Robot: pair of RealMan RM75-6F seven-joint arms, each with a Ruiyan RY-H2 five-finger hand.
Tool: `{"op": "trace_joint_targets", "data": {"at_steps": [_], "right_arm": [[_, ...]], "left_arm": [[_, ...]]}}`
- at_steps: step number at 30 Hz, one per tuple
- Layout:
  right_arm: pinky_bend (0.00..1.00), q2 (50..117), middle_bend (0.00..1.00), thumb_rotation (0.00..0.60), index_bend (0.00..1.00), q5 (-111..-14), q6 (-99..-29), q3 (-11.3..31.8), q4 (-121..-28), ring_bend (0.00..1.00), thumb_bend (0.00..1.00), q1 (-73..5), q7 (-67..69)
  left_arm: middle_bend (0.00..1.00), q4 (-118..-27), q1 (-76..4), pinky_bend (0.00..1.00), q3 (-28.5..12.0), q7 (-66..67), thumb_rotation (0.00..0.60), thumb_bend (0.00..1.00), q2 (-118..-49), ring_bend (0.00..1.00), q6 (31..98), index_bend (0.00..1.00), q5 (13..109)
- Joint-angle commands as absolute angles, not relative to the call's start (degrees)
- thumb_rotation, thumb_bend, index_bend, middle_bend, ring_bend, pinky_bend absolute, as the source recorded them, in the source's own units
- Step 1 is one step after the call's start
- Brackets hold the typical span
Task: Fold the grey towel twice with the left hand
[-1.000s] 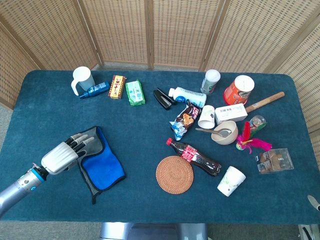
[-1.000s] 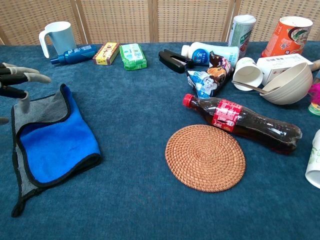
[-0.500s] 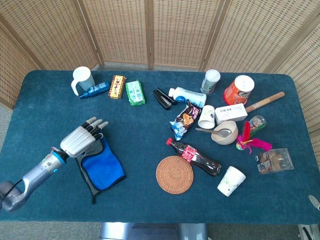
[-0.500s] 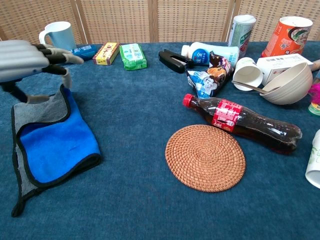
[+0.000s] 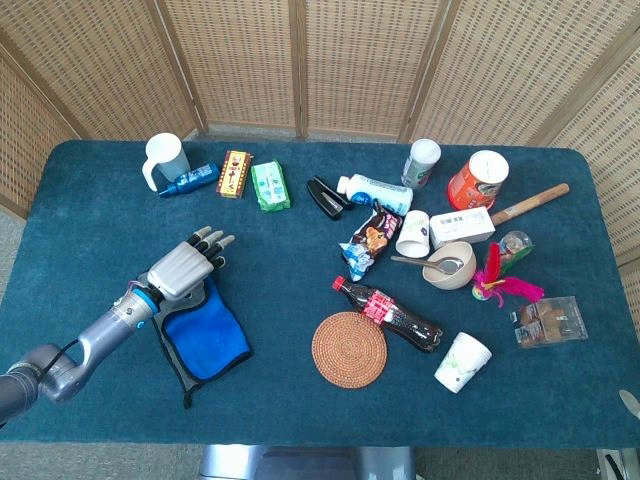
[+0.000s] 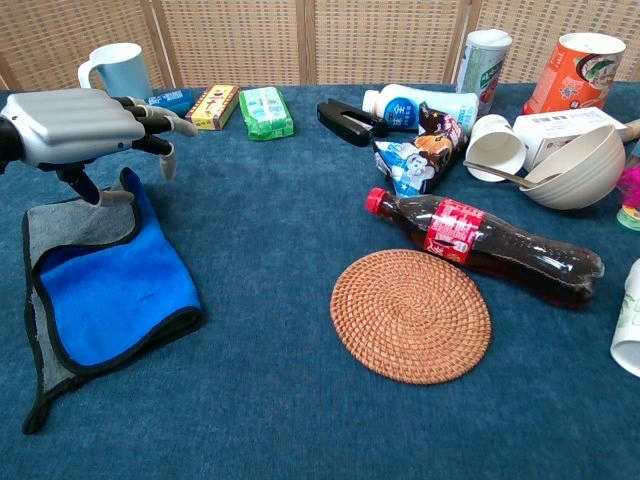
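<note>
The grey towel with a blue inner face and black trim (image 5: 203,338) (image 6: 105,285) lay folded once near the table's front left, its long axis running from the far left toward the near right in the head view, with a loose corner trailing toward the front edge. The left hand (image 5: 185,268) (image 6: 78,124) hovered over its far end, fingers spread, holding nothing. Bare dark blue tablecloth (image 5: 280,260) separated the towel from the round woven rattan coaster (image 5: 349,349) (image 6: 411,315). The right hand was out of sight.
</note>
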State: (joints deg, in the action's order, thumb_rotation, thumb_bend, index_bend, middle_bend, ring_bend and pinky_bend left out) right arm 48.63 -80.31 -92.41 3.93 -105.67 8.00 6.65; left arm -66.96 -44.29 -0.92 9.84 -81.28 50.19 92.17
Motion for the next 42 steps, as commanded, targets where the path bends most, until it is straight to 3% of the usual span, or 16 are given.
{"op": "trace_joint_targets", "data": {"at_steps": [1,21,36,42], "right_arm": [[0.00,48.6,0.00,0.600,0.00,-80.3,-92.4,3.9,-105.7,0.00,0.00,8.0,6.6],[0.00,48.4,0.00,0.600,0.00,-80.3,-92.6,4.0,-105.6,0.00,0.00,8.1,7.4],[0.00,48.4,0.00,0.600,0.00,-80.4,-92.4,3.9,-105.6,0.00,0.00,8.1,7.5],[0.00,48.4,0.00,0.600,0.00,-80.5,-92.3,3.8,-105.6,0.00,0.00,8.0,7.3]], "left_arm": [[0.00,-67.4,-44.6,0.11,-0.6,10.4,0.600,0.44,-81.3,0.00,49.3,0.34,91.6],[0.00,-66.2,-44.7,0.13,1.3,10.6,0.600,0.44,-82.6,0.00,50.4,0.62,91.8],[0.00,-65.1,-44.1,0.15,1.9,11.9,0.600,0.44,-82.5,0.00,51.3,0.68,91.1],[0.00,-65.1,-43.6,0.15,2.2,11.6,0.600,0.53,-82.0,0.00,51.5,0.69,91.0]]}}
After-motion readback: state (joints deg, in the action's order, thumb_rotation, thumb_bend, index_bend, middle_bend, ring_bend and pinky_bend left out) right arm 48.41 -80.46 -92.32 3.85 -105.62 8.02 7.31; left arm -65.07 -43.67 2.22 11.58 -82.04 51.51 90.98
